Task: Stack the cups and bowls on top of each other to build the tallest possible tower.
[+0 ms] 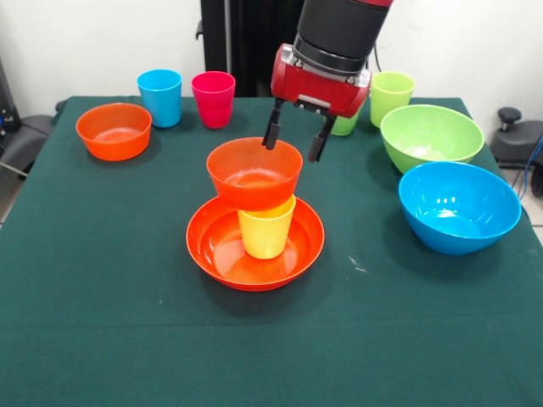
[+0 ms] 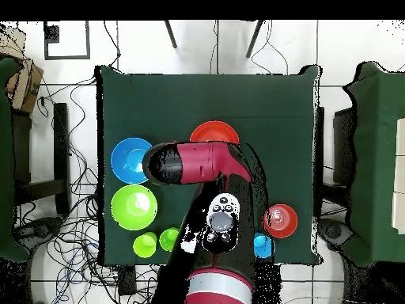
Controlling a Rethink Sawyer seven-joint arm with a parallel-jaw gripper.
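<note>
A tower stands mid-table in the front view. A wide orange bowl (image 1: 222,254) is the base, a yellow cup (image 1: 265,231) stands in it, and a small orange bowl (image 1: 254,174) sits on the cup. My gripper (image 1: 295,146) is open and empty, just above and behind that top bowl's far right rim. Its fingers (image 1: 273,127) hang down at the rim. A second small orange bowl (image 1: 114,130), a sky blue cup (image 1: 160,97) and a pink cup (image 1: 213,98) stand at the back left. In the overhead view the arm covers most of the tower (image 2: 213,131).
A lime green bowl (image 1: 431,136) and a large blue bowl (image 1: 458,206) stand on the right. A light green cup (image 1: 391,95) stands at the back right, and another (image 1: 344,125) is half hidden behind my gripper. The overhead view shows the blue bowl (image 2: 130,158) and the green bowl (image 2: 133,206).
</note>
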